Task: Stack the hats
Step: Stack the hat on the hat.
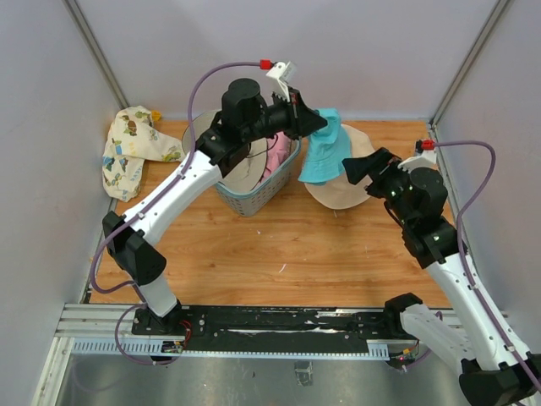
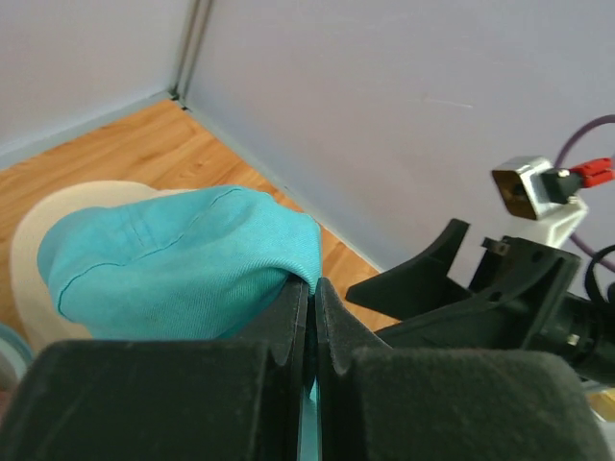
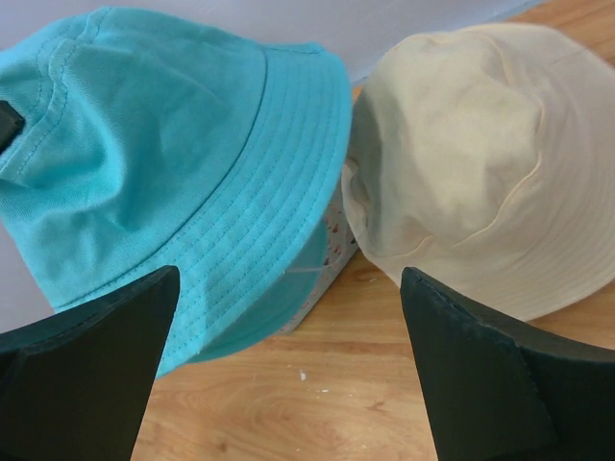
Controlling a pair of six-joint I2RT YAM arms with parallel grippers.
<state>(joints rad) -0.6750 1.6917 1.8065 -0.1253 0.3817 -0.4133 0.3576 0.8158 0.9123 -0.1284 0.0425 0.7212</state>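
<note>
Two hats: teal hat, beige hat

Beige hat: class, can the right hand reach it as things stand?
Probably yes. The right hand is open and faces the beige hat with nothing between; the teal hat, held by the left hand, hangs off to one side.

the basket stands toward the far left of the table, with hats in it, and the cloth lies well apart to its left in the far corner. just right of the basket, the lifted hat hangs pinched in the left gripper, partly over the left edge of the resting hat lying on the table. the right gripper is over that hat's right part, pointing toward both hats.
</note>
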